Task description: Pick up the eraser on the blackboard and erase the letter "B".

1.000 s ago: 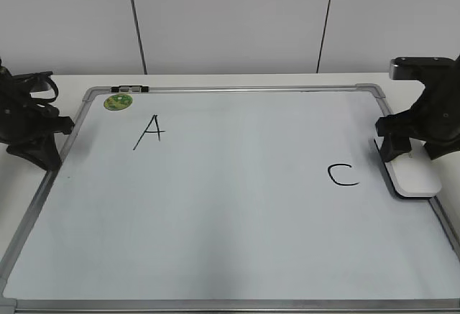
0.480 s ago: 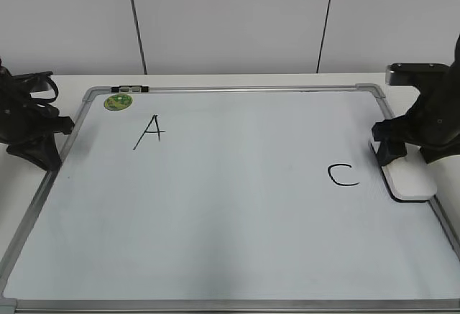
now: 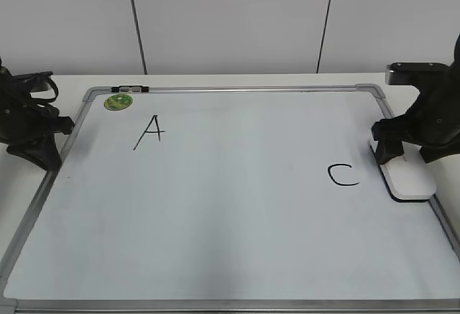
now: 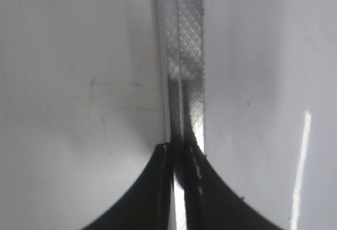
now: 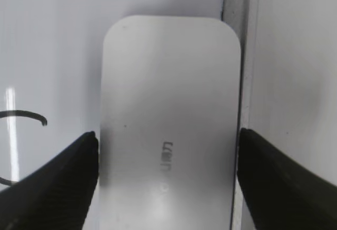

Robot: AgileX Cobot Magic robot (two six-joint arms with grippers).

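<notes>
Now the eraser (image 3: 407, 178) lies flat at the right edge of the blackboard (image 3: 230, 242), just right of the black "C" (image 3: 343, 175); the right gripper (image 5: 167, 175) straddles it with both fingers spread clear of its sides, apparently not touching; at the frame's left, the left gripper (image 4: 178, 153) sits clenched over the board's metal frame, beside the "A" (image 3: 149, 131) and green magnet (image 3: 118, 101).

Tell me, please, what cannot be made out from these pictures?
- Eraser: near end cut off by the right wrist view's bottom edge; far end hidden by the right claw in the exterior view. Its grey lettering is too blurred to read.
- Whether the claw's fingers touch the eraser: unclear.
- Board: near corners cut off in the exterior view.
</notes>
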